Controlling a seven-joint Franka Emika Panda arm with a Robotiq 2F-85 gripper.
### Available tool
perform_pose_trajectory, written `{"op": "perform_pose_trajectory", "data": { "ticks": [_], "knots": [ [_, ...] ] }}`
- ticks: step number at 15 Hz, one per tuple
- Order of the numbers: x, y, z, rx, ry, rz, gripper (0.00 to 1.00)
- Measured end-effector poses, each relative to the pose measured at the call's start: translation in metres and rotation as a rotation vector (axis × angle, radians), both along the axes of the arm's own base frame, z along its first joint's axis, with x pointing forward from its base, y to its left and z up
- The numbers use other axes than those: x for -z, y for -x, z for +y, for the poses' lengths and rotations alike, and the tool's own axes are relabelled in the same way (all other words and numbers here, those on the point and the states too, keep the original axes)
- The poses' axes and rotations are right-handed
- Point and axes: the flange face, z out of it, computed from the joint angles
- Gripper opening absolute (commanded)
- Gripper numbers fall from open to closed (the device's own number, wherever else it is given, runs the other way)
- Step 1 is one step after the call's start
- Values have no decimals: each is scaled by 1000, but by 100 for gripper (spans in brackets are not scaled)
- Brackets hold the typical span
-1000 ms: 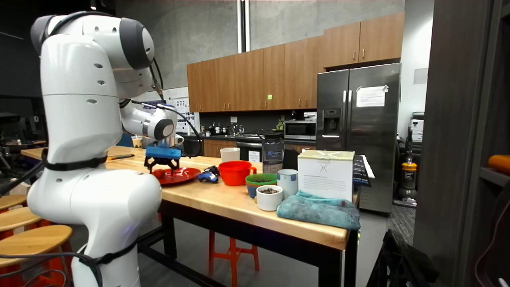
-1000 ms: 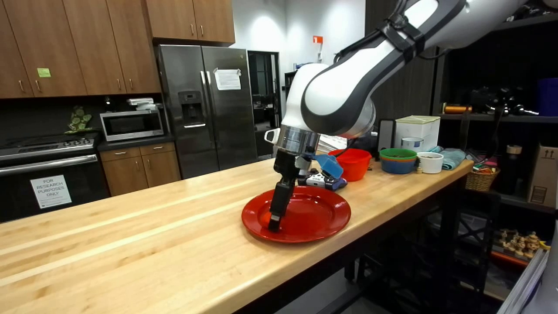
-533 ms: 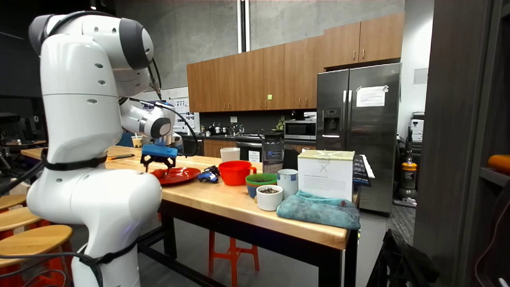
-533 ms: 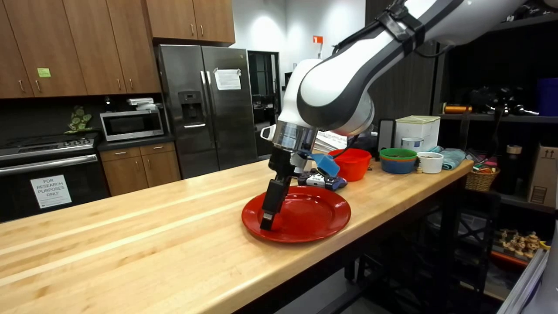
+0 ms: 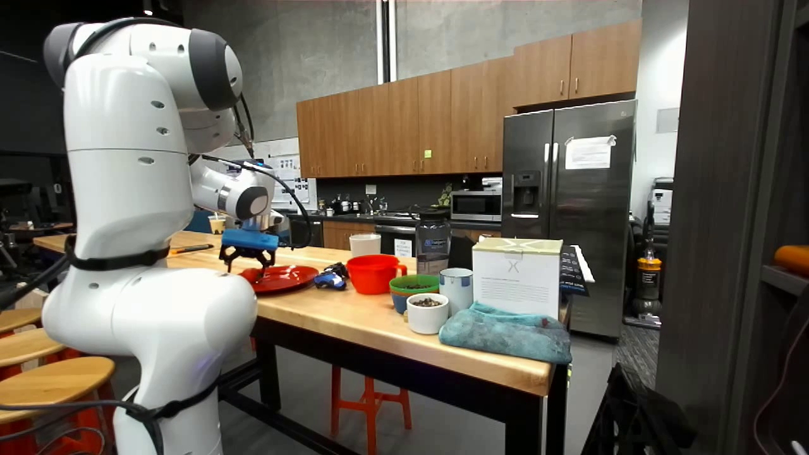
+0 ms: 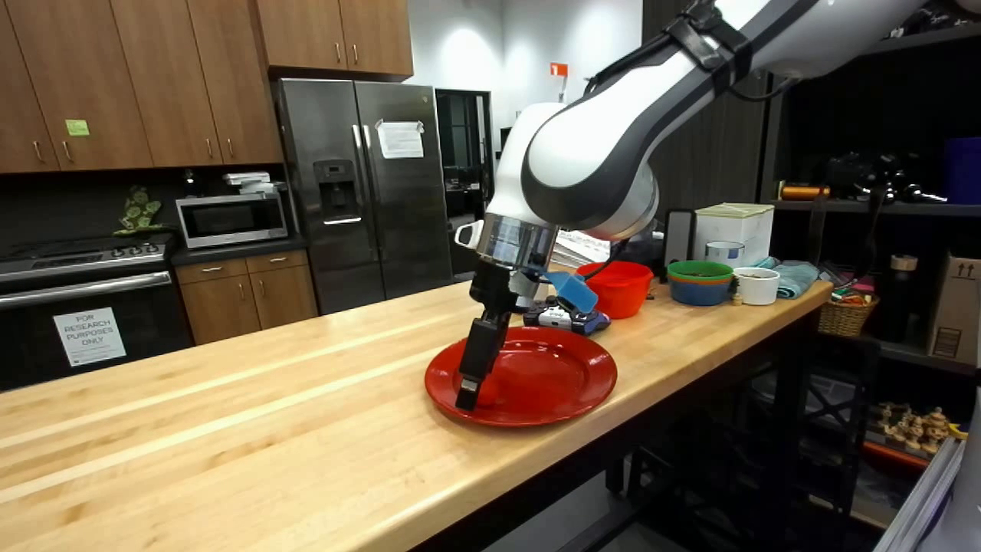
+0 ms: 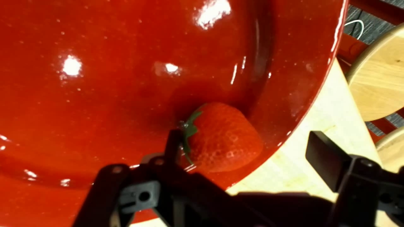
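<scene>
Strawberry (image 7: 225,138) lies flat lengthwise, tip toward plate rim (image 7: 298,91); hand (image 7: 246,140) spread wide.

Red strawberry (image 7: 224,138), possibly speckled plate (image 7: 104,97)

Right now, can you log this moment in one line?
gripper: open, holding nothing | strawberry: on red plate, beside gripper | red plate: on wooden table

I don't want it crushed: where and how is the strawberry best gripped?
Likely by the plump middle of the strawberry, from above, the end effector closing across its flanks. It lies on its side on the red plate, leafy cap at one end, so its rounded body faces up; the plate blocks access below.
</scene>
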Motion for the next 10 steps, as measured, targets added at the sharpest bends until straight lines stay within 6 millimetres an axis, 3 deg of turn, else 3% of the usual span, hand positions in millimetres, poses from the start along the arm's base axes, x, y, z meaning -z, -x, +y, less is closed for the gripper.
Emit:
{"op": "perform_pose_trajectory", "data": {
  "ticks": [6,8,10],
  "knots": [
    [0,0,0,0,0,0,21],
    [-1,0,0,0,-1,-1,60],
    [-2,-1,0,0,-1,-4,66]
  ]
}}
